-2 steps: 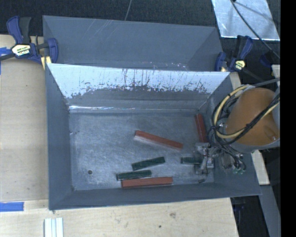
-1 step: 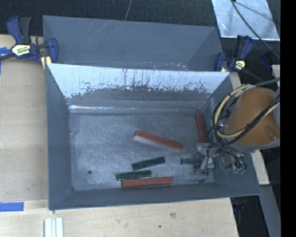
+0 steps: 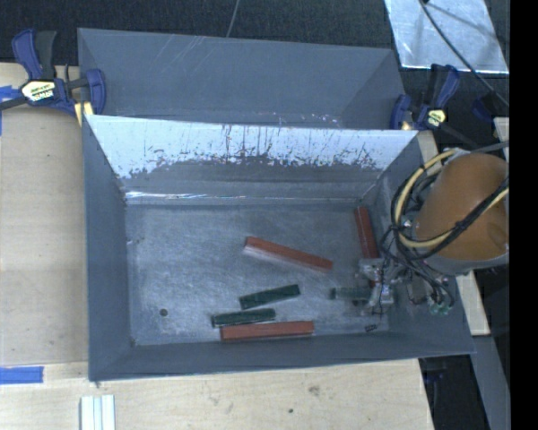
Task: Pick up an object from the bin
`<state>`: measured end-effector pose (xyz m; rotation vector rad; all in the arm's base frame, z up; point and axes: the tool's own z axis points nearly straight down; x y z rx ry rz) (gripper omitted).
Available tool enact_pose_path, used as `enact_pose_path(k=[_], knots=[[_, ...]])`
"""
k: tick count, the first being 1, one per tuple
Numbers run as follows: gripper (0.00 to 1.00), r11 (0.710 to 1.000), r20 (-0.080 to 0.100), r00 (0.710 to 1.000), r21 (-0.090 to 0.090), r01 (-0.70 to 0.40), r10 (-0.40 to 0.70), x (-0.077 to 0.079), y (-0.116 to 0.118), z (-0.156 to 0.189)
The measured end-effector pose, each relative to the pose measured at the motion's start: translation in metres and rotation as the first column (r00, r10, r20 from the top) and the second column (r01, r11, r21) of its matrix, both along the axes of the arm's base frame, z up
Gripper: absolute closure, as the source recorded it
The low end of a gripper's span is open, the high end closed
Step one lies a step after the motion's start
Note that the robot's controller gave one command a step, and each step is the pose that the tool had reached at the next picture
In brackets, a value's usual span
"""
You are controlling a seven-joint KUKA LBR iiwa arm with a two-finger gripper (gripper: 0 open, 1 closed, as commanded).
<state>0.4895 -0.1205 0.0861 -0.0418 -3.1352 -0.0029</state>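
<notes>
Gripper: the gripper point(image 3: 377, 299) is low at the right end of the grey metal bin point(image 3: 108, 240), near the foot of the right wall, reaching in from the right.
Grip: whether it is spread or pressed together cannot be told from this view; nothing can be made out in its grasp.
Wrist: an orange cover point(image 3: 466, 209) sits above and right of the gripper, ringed with yellow and black cables point(image 3: 411, 211).
Nearest thing: a short dark green piece point(image 3: 348, 294) lies on the bin floor just left of the gripper; whether the two touch cannot be told.
Also near: a red-brown bar point(image 3: 366, 231) leans along the right wall, its lower end just above the gripper.
Middle of floor: a longer red-brown bar point(image 3: 287, 253) lies tilted, its left end higher in the view, well apart from the gripper to its left.
Green bars: a dark green bar point(image 3: 271, 296) lies below that one, slightly slanted; a second dark green bar point(image 3: 244, 316) lies just below and left of it, close beside it.
Front edge: a third red-brown bar point(image 3: 267, 331) lies almost level along the near wall's foot, right under the second green bar.
Spread: the bars lie singly, with none stacked into a heap.
</notes>
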Motion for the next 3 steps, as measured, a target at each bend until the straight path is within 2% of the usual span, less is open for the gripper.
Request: enact_pose_path(k=[1,2,3], knots=[[1.00,1.000,0.000,1.000,0.000,0.000,0.000,0.000,0.000,0.023],[1.00,1.000,0.010,1.000,-0.003,0.000,0.000,0.002,-0.001,0.044],[1.00,1.000,0.012,1.000,-0.004,0.000,0.000,0.003,-0.001,0.055]])
